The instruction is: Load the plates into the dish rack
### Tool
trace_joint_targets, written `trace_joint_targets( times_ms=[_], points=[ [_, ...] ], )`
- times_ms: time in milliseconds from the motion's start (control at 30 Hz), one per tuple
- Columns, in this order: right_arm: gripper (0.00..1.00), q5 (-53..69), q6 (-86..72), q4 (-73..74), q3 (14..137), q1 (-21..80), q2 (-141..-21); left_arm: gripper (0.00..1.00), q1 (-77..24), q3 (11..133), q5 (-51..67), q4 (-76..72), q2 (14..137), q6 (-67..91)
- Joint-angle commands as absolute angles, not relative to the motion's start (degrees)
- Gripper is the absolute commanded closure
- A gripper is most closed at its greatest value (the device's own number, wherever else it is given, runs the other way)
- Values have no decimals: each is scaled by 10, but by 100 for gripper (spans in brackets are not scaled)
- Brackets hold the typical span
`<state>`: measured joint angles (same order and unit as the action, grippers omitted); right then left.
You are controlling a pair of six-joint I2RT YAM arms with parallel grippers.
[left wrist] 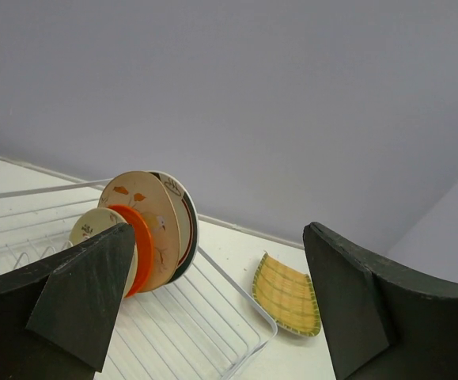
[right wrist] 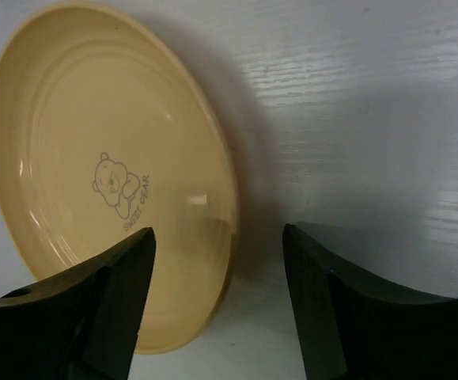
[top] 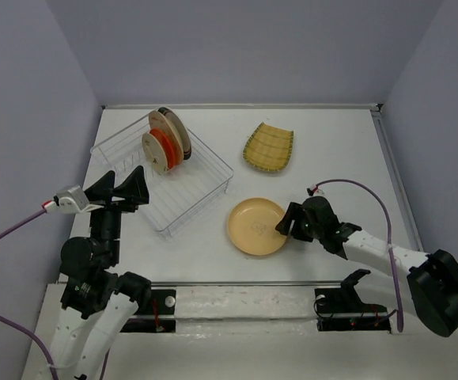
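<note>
My right end effector point(top: 283, 227) is spread, one finger over the tan plate point(top: 255, 226) and one outside its right rim; the plate lies flat on the table point(top: 331, 142). My left end effector point(top: 123, 184), spread wide, hovers beside the dish rack point(top: 189, 186), where other plates point(top: 165, 141) stand on edge.

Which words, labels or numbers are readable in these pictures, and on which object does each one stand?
"SWEET BEAR": printed beside a small bear drawing inside the tan plate; the first letter of the second word is not fully clear.
The standing plates in the dish rack: painted marks only, too small to tell whether any are text.
</note>
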<state>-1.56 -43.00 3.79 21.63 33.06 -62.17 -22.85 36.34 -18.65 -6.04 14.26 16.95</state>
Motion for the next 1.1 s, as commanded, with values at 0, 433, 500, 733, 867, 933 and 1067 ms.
trace_joint_targets(
  times_ms=[0,433,500,733,867,933,1067],
  points=[
    [36,63,-469,-39,196,330,-674,1,-226,364,-179,-83,151,163],
    [93,-80,-434,119,278,330,-527,1,-221,368,-163,-84,135,164],
    [93,-134,-401,213,351,330,-461,1,-221,368,-158,-85,127,166],
    [93,-288,-326,248,638,430,-579,1,-208,372,-150,-91,113,174],
    [93,-445,-228,218,839,536,-793,1,-206,372,-170,-85,112,169],
    [93,-412,-222,210,927,536,-853,1,-206,373,-173,-80,120,172],
    [93,-364,-206,156,949,536,-889,1,-210,381,-141,-71,151,192]
  ],
)
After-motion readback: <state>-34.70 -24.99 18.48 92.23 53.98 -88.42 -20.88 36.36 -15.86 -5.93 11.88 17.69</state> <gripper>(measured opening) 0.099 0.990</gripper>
